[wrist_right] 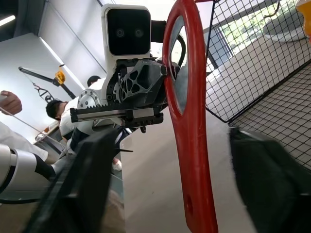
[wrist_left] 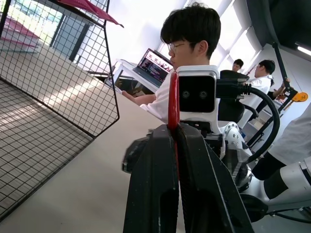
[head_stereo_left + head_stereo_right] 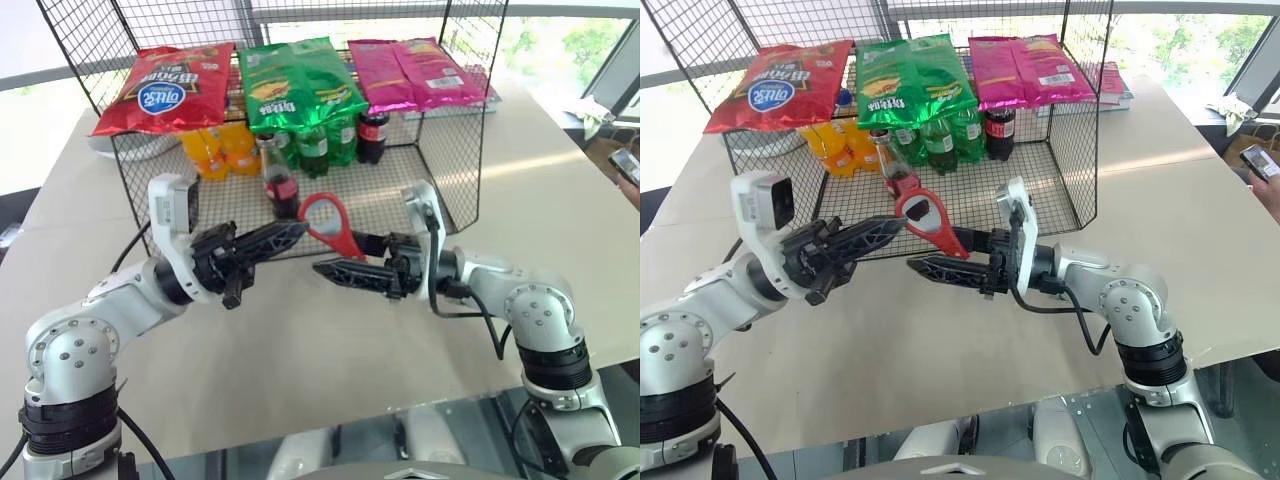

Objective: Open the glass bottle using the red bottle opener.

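Above the beige tabletop (image 3: 330,350), before a black wire-mesh rack (image 3: 420,190) stocked with orange, green and dark soda bottles under red, green and pink snack bags, my two arms meet. My left gripper (image 3: 290,233) is clamped tight on the ring head of the flat red bottle opener (image 3: 335,228), which stands tilted between the arms. My right gripper (image 3: 340,255) has its fingers parted around the handle. Just behind the opener, on the rack floor, stands the small red-labelled glass cola bottle (image 3: 279,180). Open table lies to my right; people sit beyond.
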